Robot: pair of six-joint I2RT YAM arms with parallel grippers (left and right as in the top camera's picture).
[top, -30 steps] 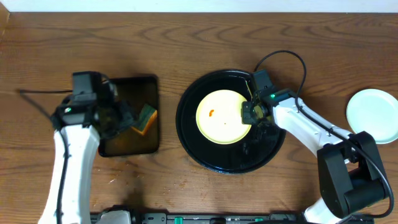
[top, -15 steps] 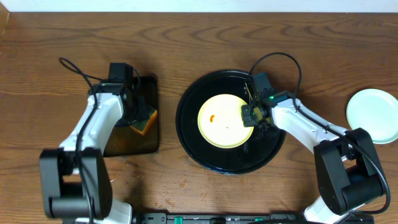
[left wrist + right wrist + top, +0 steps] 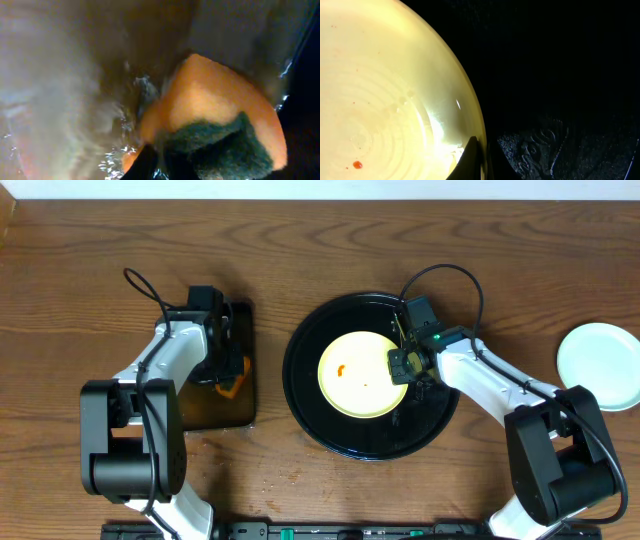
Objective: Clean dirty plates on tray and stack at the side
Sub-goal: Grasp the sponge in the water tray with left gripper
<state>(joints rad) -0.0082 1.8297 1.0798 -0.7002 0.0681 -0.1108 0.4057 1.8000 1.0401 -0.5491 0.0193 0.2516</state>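
Note:
A pale yellow plate point(image 3: 360, 372) with a small orange smear point(image 3: 342, 367) lies in the round black tray point(image 3: 330, 430). My right gripper point(image 3: 400, 365) is shut on the plate's right rim; in the right wrist view its fingers point(image 3: 472, 157) pinch the rim of the plate point(image 3: 385, 90) over the tray point(image 3: 560, 75). My left gripper point(image 3: 228, 375) is down in the rectangular tray, shut on an orange sponge point(image 3: 232, 388). In the left wrist view the sponge point(image 3: 215, 100) shows its green scouring side toward the jaws, lying in wet film. A pale mint plate point(image 3: 600, 365) lies apart at the far right.
The small rectangular black tray point(image 3: 205, 412) sits left of the round one and holds a shallow layer of liquid. Both arms' cables loop above them. The table's back edge runs along the top of the overhead view.
My left arm has come down into the rectangular tray and its jaws have closed on the sponge. The right gripper has kept its hold on the yellow plate.

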